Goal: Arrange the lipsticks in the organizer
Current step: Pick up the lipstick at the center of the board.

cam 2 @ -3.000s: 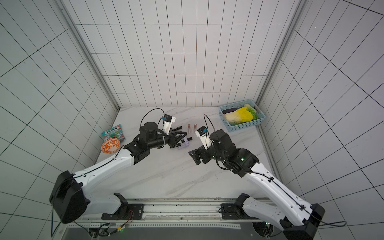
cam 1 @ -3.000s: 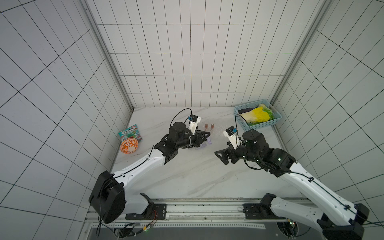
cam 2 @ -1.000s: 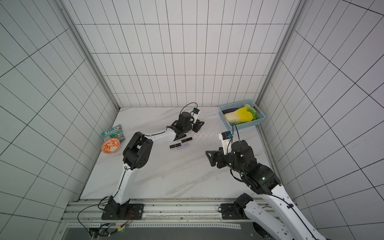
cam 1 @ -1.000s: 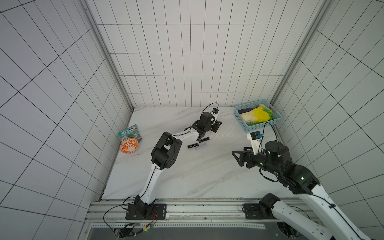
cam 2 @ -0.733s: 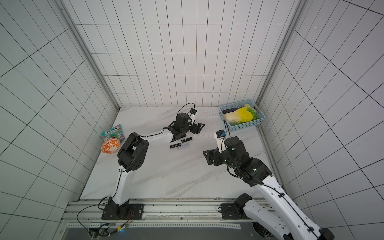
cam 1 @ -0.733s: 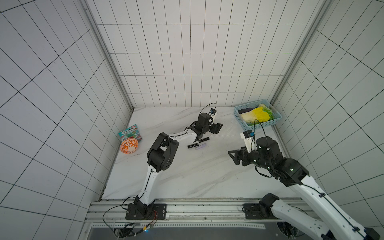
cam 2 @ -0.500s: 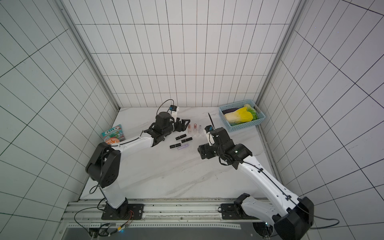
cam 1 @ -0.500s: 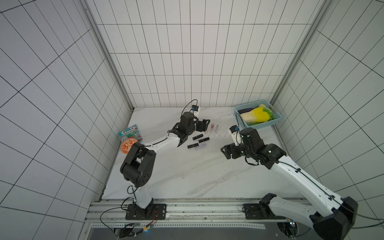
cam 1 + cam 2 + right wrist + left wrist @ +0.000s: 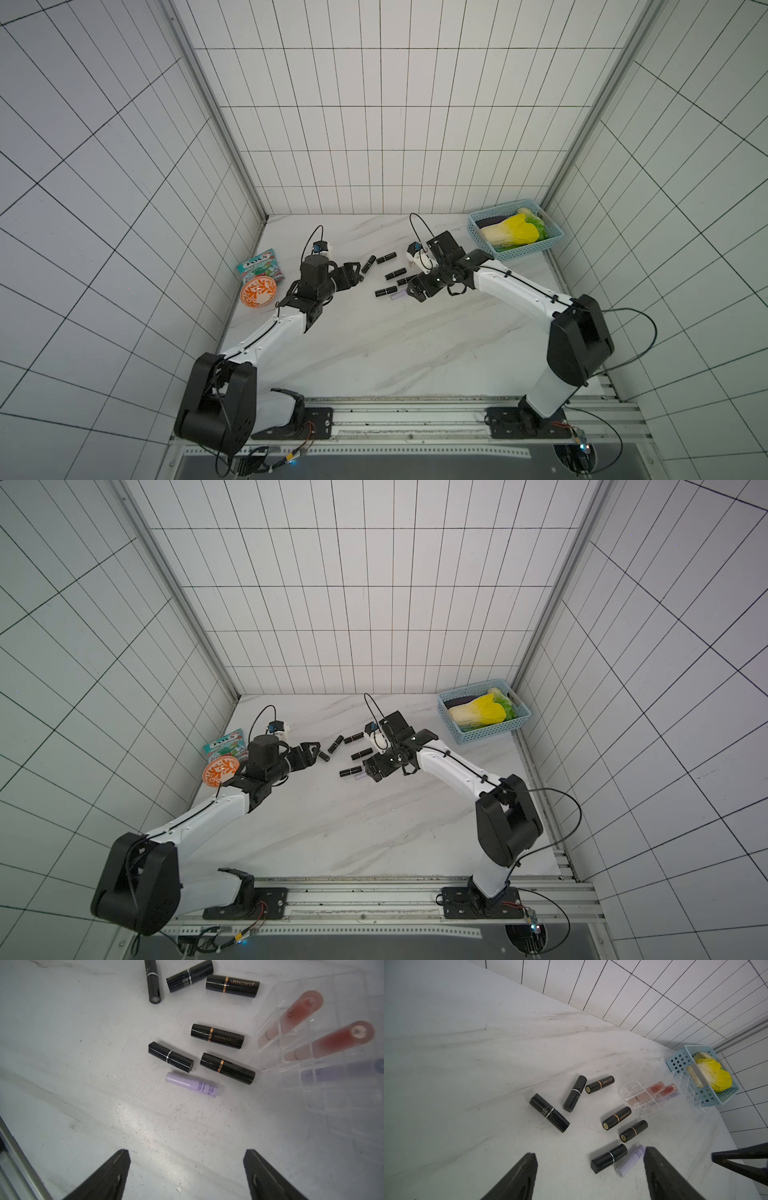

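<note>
Several black lipsticks (image 9: 395, 273) (image 9: 361, 753) lie scattered on the marble table, with a lavender tube (image 9: 192, 1084) (image 9: 631, 1157) at the near edge of the group. The clear organizer (image 9: 660, 1095) (image 9: 322, 1064) stands just beyond them and holds two pinkish gloss tubes (image 9: 336, 1041) and a lavender one. In both top views my right arm covers it. My left gripper (image 9: 353, 272) (image 9: 589, 1152) hovers open left of the tubes, holding nothing. My right gripper (image 9: 417, 291) (image 9: 187, 1151) is open over bare table beside the lavender tube.
A light-blue basket (image 9: 525, 250) with a cabbage sits at the back right, close behind the organizer. An orange patterned bowl (image 9: 257, 291) and a candy packet (image 9: 259, 266) lie by the left wall. The table's front half is bare marble.
My left gripper has drawn back leftward from the organizer and its jaws stand wider. My right gripper has swung in from the right front to the tubes.
</note>
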You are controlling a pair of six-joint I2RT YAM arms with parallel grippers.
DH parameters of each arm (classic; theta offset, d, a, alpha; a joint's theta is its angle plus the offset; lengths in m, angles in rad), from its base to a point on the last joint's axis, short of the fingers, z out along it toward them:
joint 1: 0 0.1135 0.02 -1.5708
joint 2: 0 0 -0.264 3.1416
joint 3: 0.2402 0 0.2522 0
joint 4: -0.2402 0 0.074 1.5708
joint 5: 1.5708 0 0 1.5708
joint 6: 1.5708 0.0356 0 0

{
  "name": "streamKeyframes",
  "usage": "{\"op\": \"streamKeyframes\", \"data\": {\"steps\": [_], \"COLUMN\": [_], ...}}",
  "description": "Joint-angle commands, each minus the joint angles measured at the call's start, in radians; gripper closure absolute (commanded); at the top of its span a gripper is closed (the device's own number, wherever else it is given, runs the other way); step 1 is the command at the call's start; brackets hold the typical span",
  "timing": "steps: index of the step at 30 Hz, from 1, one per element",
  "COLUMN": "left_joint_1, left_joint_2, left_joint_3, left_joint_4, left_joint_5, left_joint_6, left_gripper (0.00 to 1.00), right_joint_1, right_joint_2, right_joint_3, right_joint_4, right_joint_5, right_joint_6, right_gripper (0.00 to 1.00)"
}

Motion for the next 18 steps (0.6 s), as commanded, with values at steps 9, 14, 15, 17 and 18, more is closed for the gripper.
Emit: {"op": "streamKeyframes", "data": {"steps": [9,14,15,17,18], "left_joint_1": [0.131,0.132,0.132,0.132,0.131], "left_joint_2": [-0.060,-0.072,-0.073,-0.079,-0.083], "left_joint_3": [-0.032,-0.034,-0.034,-0.035,-0.036], "left_joint_4": [0.020,0.026,0.027,0.033,0.034], "left_joint_5": [0.133,0.153,0.158,0.173,0.178], "left_joint_6": [-0.024,-0.027,-0.027,-0.021,-0.020], "left_gripper": [0.23,0.24,0.24,0.24,0.24], "right_joint_1": [0.013,0.013,0.014,0.012,0.012], "right_joint_2": [0.232,0.302,0.312,0.337,0.347], "right_joint_3": [0.171,0.233,0.243,0.263,0.272], "right_joint_4": [-0.002,-0.011,-0.013,-0.019,-0.024], "right_joint_5": [-0.114,-0.117,-0.116,-0.117,-0.119], "right_joint_6": [-0.066,-0.081,-0.084,-0.088,-0.089], "right_gripper": [0.16,0.16,0.15,0.15,0.15]}}
